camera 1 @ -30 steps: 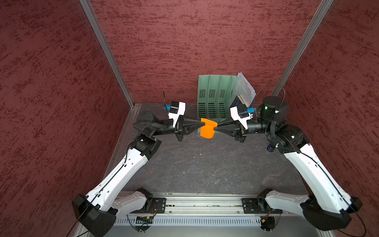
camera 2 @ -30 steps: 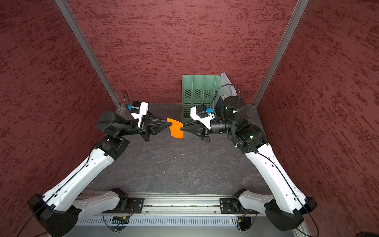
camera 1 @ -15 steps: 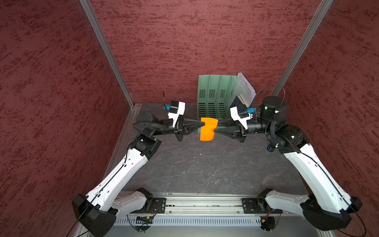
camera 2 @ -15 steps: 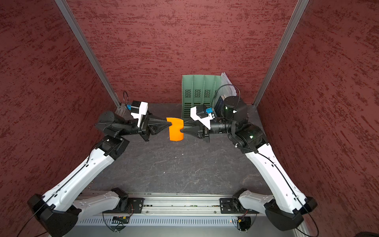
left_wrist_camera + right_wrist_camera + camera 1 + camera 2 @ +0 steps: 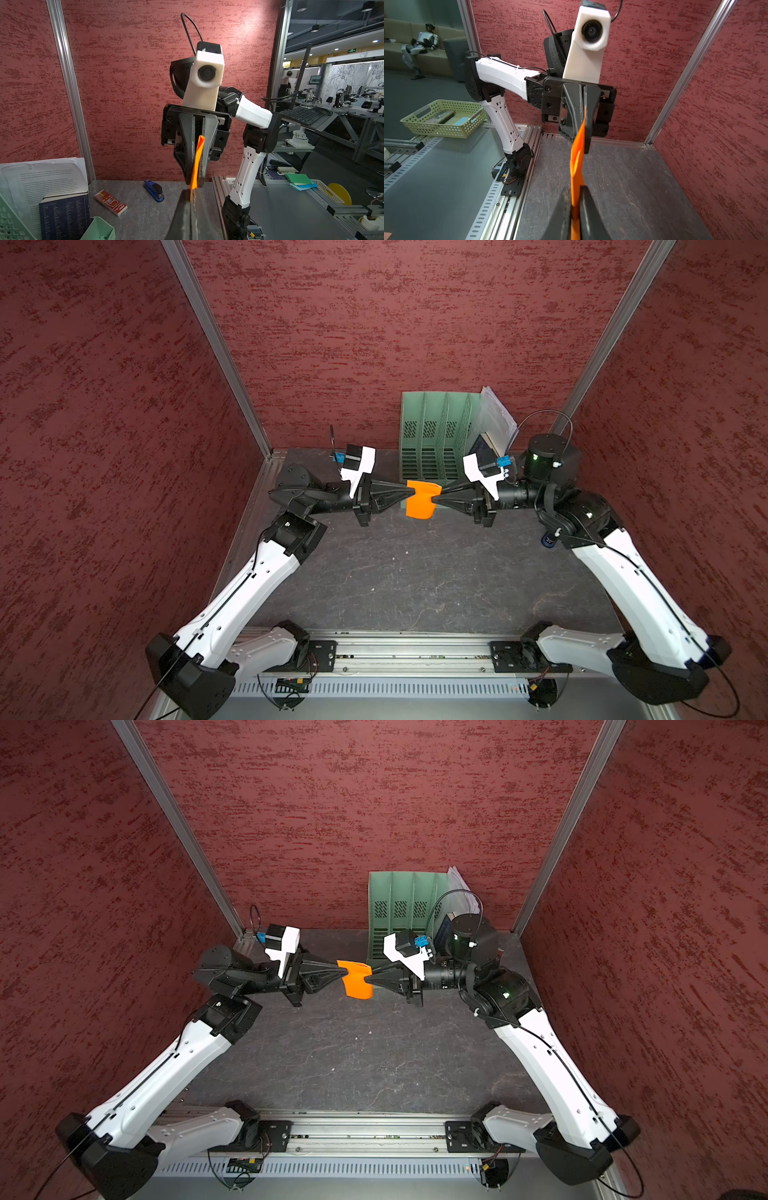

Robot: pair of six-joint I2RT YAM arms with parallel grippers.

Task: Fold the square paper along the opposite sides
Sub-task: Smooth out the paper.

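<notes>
The square paper, bright orange, hangs in the air above the back of the table, bent and slightly curled. My left gripper is shut on its left edge; in the left wrist view the left gripper pinches the paper edge-on. My right gripper faces it and is shut on the right edge; in the right wrist view the right gripper has the paper filling the narrow gap between its jaws.
A green file rack stands at the back wall with white printed sheets leaning in it. A dark book, a small red box and a blue stapler lie on the table behind the right arm.
The right jaws widened slightly and then closed down on the paper's right edge. The sheet hangs about as bent as one second ago. Both arms have hardly moved.
</notes>
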